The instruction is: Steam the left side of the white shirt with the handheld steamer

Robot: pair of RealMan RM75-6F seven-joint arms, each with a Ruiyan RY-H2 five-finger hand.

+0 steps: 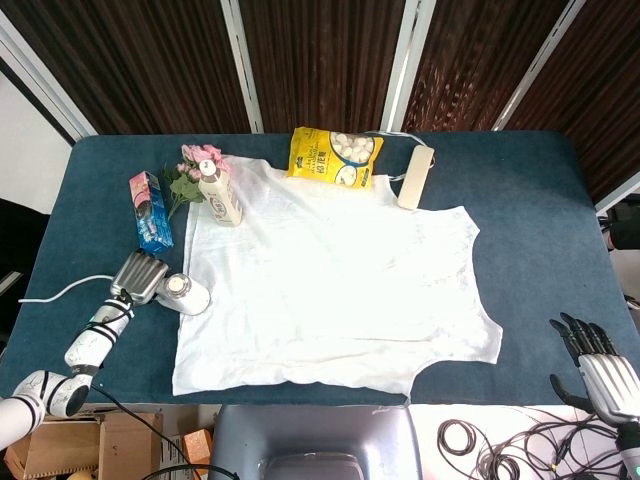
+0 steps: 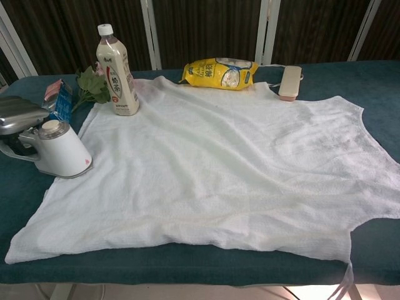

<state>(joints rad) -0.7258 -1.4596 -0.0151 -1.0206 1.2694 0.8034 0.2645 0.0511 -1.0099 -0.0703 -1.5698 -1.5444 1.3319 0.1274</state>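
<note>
Our left hand (image 1: 138, 276) has its fingers clamped on the white handheld steamer (image 2: 59, 150), standing at the left hem of the white shirt (image 1: 330, 285). The thin cloth lies flat but rumpled across the blue surface (image 1: 530, 210), so we could drag and bunch it. Our right hand (image 1: 605, 375) hangs off the near right corner, fingers apart.

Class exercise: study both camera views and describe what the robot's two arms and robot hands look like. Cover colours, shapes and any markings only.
The left arm is white and rounded, with black bands at its joints; its robot hand has a metallic silver-grey shell. The right robot hand shows a grey ribbed palm plate and slim black fingers. No markings can be made out.
</note>
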